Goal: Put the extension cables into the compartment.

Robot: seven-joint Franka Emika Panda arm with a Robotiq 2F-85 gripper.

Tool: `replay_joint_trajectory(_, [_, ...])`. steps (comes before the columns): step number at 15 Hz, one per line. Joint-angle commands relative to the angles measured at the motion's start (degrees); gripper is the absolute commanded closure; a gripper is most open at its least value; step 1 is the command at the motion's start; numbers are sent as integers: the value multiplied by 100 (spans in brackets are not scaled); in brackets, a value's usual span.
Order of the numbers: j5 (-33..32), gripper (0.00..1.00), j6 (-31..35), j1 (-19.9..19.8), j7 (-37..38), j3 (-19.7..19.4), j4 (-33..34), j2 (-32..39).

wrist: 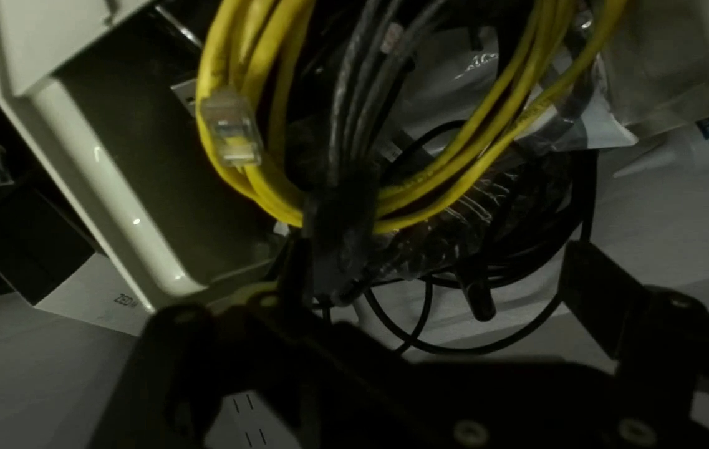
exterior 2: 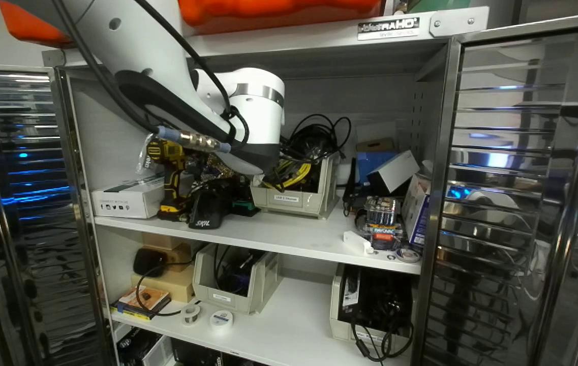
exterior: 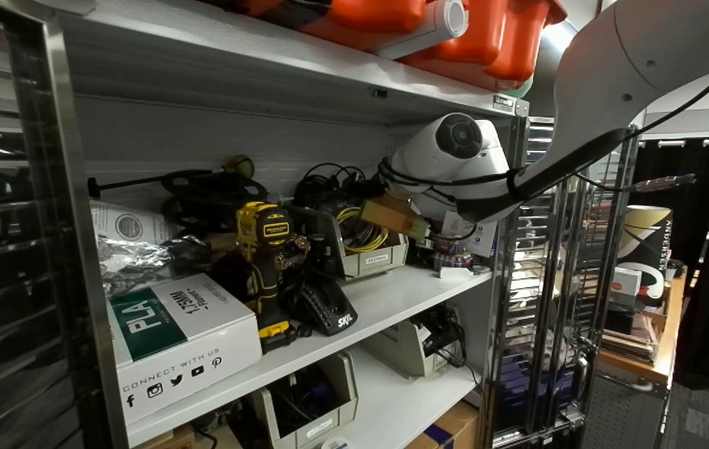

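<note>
The compartment (exterior: 142, 134) is the tall shelf bay; its pale back wall also shows in an exterior view (exterior 2: 370, 91). Coiled black cables (exterior: 329, 181) lie at the back of a bin, and show in both exterior views (exterior 2: 314, 137). Which are the extension cables I cannot tell. In the wrist view, my gripper (wrist: 448, 274) is open, fingers wide apart, with a black cable (wrist: 519, 262) and its plug end in the gap beyond them. A dark block by the left finger is too dim to identify. The arm hides the gripper in both exterior views.
A bin (exterior 2: 289, 201) with yellow cables (wrist: 273, 174) stands beside the gripper. A drill (exterior: 264, 262), SKIL charger (exterior: 323, 305) and PLA box (exterior: 186, 337) stand on the same shelf. Batteries (exterior 2: 383, 218) and boxes stand opposite. Steel doors (exterior 2: 512, 203) flank the bay.
</note>
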Motion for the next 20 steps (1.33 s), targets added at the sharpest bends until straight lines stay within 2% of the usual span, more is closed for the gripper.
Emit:
replay_joint_trajectory(1, [-73,0,-11,91,102,19,-473,-453])
replay_joint_trajectory(9, [309,0,-84,200,-590,-4,-2725,-1673])
replay_joint_trajectory(11, [604,0,-13,177,-1007,1,-3406,-2087])
replay_joint_trajectory(12, [884,0,44,147,-1318,4,-3738,-2263])
replay_joint_trajectory(13, [1274,0,22,-224,-1752,385,-4071,-2432])
replay_joint_trajectory(14, [1768,0,124,29,-2188,107,-4418,-2533])
replay_joint_trajectory(17, [3176,0,104,64,-3425,193,-5516,-2953])
replay_joint_trajectory(20, [4588,0,183,510,-4474,-1,-6317,-2940])
